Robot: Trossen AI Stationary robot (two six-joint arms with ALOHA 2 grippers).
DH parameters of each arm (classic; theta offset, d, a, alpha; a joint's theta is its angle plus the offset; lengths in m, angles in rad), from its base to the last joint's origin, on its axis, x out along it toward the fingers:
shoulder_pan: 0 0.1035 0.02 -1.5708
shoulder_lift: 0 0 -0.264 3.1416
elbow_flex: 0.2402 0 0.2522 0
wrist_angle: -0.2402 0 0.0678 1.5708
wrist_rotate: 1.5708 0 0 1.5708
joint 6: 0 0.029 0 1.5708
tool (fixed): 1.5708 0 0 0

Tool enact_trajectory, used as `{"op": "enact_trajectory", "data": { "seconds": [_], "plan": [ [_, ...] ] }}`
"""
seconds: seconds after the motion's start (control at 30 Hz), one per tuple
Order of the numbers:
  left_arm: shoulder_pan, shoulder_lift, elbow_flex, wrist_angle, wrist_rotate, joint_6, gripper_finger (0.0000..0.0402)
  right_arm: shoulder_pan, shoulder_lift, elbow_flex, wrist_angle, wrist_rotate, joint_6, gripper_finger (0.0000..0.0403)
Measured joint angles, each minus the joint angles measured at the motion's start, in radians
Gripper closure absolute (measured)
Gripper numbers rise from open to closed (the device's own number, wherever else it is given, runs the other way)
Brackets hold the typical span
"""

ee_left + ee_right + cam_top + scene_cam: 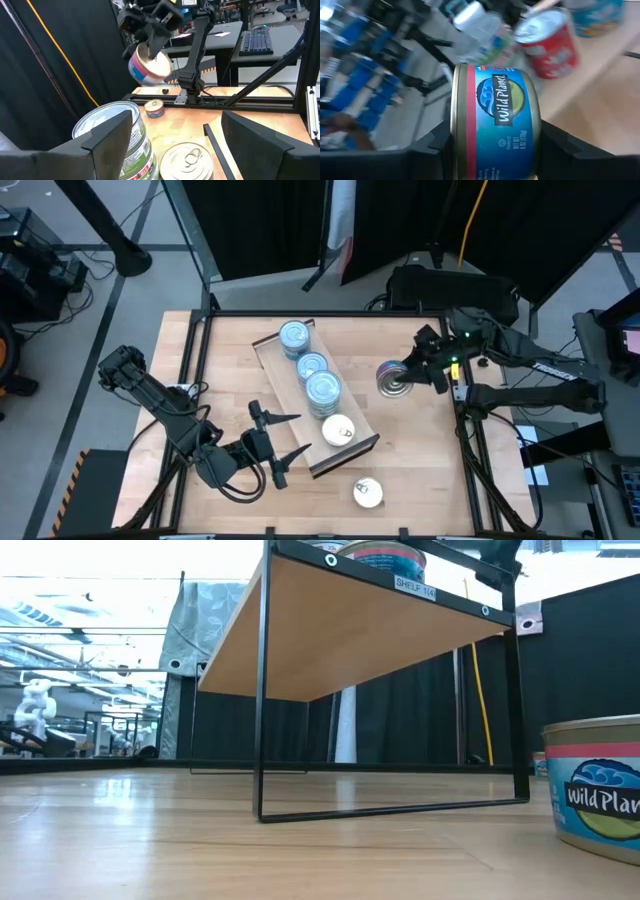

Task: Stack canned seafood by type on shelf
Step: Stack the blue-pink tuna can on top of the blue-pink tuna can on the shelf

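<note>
Your right gripper clamps a blue tin on its side, aloft just right of the shelf, likely for carrying to its stack; left gripper waits spread open by the shelf's near end

The right tool clamps a blue-labelled tin on its side.

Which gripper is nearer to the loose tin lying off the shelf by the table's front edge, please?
The left. The open left gripper hovers off to the left of that tin; the right gripper, holding another tin, is farther away beyond the shelf.
</note>
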Motion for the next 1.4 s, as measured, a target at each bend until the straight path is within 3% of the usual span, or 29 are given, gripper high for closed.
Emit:
{"op": "enact_trajectory", "data": {
  "seconds": [0.27,0.6,0.7,1.1,1.4],
  "plan": [
    [-0.002,0.0,0.0,-0.003,0.0,-0.001,0.0096,0.209,0.031,-0.026,0.24,0.067,0.206,0.0224],
    [-0.002,0.0,0.0,-0.042,-0.001,0.002,0.0096,0.454,0.159,-0.027,0.319,0.395,0.259,0.0221],
    [-0.002,0.0,0.0,-0.045,-0.001,0.017,0.0096,0.502,0.232,-0.027,0.352,0.45,0.301,0.022],
    [-0.016,-0.005,0.0,-0.051,-0.003,0.056,0.0096,0.565,0.42,-0.028,0.536,0.457,0.389,0.0218],
    [-0.035,-0.008,0.0,-0.024,-0.003,0.079,0.0096,0.564,0.484,-0.028,0.539,0.455,0.405,0.0218]
  ]
}}
